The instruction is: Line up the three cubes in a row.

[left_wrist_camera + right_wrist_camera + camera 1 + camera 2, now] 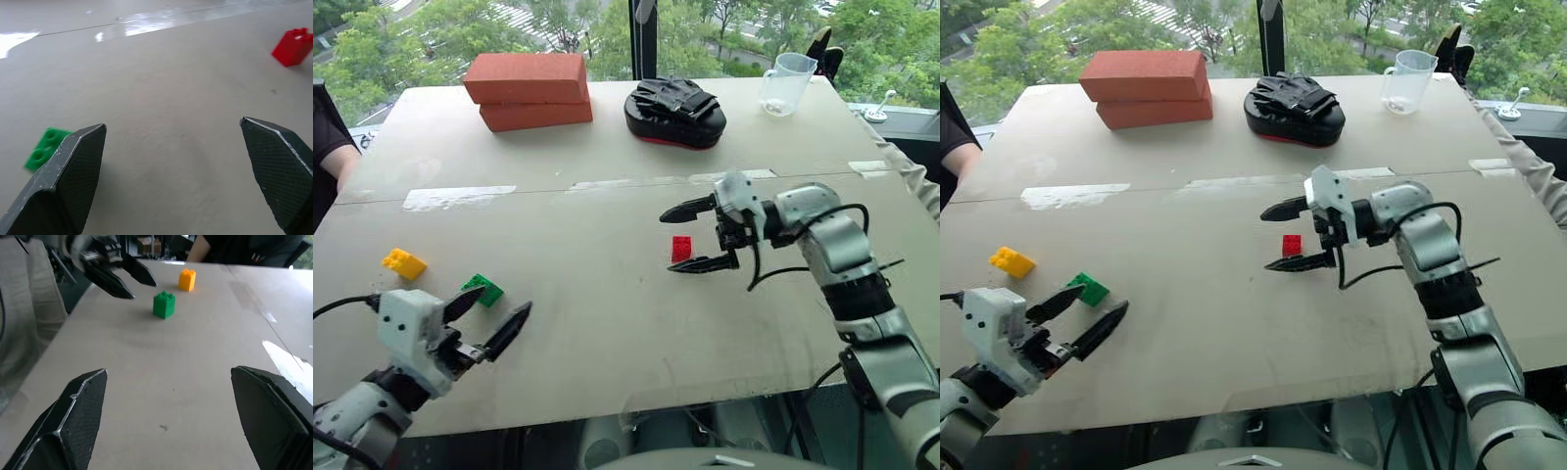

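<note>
Three cubes rest on the beige table (607,323). The red cube (681,249) stands alone near the middle, and from above it appears between the fingers of my open right gripper (667,241), which points left and holds nothing. At the left lie the green cube (484,290) and, further left, the yellow cube (404,262). My left gripper (505,299) is open and empty, its upper finger just below and left of the green cube. The left wrist view has the green cube (46,148) beside one finger and the red cube (293,46) far off. The right wrist view looks toward the green cube (164,304), the yellow cube (187,279) and the left gripper (122,276).
Two large red-orange bricks (529,90) are stacked at the back left. A black glove on a black pad (674,113) and a clear measuring cup (787,83) stand at the back. A person's arm (333,147) is at the left edge. Tape strips (458,197) cross the table.
</note>
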### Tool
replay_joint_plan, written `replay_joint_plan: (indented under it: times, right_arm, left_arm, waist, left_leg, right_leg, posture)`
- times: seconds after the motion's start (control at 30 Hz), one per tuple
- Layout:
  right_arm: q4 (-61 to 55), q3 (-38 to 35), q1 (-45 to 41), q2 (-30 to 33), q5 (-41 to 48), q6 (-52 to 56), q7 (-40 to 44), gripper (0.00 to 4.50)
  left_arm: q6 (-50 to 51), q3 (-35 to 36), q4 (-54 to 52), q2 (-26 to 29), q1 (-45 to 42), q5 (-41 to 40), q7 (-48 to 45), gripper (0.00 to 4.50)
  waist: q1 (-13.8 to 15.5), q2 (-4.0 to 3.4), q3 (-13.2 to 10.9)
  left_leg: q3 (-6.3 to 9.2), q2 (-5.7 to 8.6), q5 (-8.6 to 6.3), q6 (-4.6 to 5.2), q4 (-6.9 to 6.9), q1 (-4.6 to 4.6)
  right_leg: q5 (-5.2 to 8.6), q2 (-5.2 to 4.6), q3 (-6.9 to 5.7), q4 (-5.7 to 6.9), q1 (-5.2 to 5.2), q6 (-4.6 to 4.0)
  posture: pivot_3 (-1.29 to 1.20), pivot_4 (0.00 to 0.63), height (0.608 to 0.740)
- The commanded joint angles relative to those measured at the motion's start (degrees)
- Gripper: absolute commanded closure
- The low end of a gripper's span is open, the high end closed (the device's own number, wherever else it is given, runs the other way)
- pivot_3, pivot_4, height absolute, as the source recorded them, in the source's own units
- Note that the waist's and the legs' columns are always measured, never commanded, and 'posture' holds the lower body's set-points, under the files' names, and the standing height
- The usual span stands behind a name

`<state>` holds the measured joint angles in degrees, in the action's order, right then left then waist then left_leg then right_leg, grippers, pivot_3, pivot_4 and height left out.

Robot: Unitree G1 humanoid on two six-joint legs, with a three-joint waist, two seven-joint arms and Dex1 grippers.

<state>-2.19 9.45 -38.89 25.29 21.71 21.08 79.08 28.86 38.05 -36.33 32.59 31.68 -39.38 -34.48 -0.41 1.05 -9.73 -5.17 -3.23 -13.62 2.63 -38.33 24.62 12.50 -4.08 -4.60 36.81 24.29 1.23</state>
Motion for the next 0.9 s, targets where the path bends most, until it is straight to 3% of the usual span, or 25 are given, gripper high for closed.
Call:
replay_joint_plan:
  times: [0.03, 0.37, 0.47, 0.67, 0.9]
  right_arm:
    - [-12.5, -4.3, 6.2, 2.4, 5.0, -0.3, -2.3, 0.35]
    - [-19.9, -5.5, 13.0, 7.3, 6.3, -0.4, -8.0, 0.35]
    - [-21.6, -6.1, 14.3, 8.4, 6.6, -0.3, -9.4, 0.3]
    - [-25.2, -7.7, 17.8, 10.1, 7.2, -1.0, -13.2, 0.3]
    - [-31.2, -11.1, 24.4, 11.8, 8.3, -0.7, -18.3, 0.3]
  left_arm:
    - [0.8, 2.2, 5.6, 4.3, -1.3, 3.8, 0.5, 0.0]
    - [-2.6, -6.1, 21.2, 16.9, -12.0, 12.1, -8.9, 0.0]
    - [-4.3, -9.8, 25.3, 19.4, -15.2, 14.3, -12.5, 0.62]
    - [-6.4, -11.3, 28.4, 20.1, -20.5, 13.5, -17.5, 3.24]
    - [-0.2, -17.4, 27.6, 21.0, -34.5, 6.6, -25.0, 3.24]
  waist:
    - [0.1, 0.09, 0.1]
    - [0.0, 0.07, 0.0]
    - [-0.1, 0.11, 0.1]
    - [0.1, 0.12, 0.1]
    - [1.2, 0.11, 0.0]
  left_leg:
    - [0.05, -0.01, 0.0, 0.0, -0.01, -0.05]
    - [0.01, -0.04, -0.15, -0.28, 0.0, -0.11]
    - [-0.01, -0.04, -0.14, -0.27, 0.01, 0.02]
    - [-0.12, -0.03, 0.0, -0.05, 0.05, 0.09]
    - [-0.06, -0.04, 0.0, -0.03, 0.0, 0.05]
  right_leg:
    - [0.01, -0.01, -0.05, 0.0, 0.01, 0.0]
    - [-0.03, -0.07, -0.11, 0.0, -0.01, -0.07]
    - [-0.04, -0.07, -0.09, -0.01, 0.09, -0.08]
    - [-0.05, -0.11, -0.08, -0.05, 0.1, -0.07]
    - [-0.04, -0.1, -0.1, -0.01, 0.13, -0.05]
  posture:
    - [0.0, 0.15, 0.74]
    - [0.0, 0.15, 0.74]
    - [0.0, 0.15, 0.74]
    - [0.0, 0.15, 0.74]
    - [0.0, 0.15, 0.74]
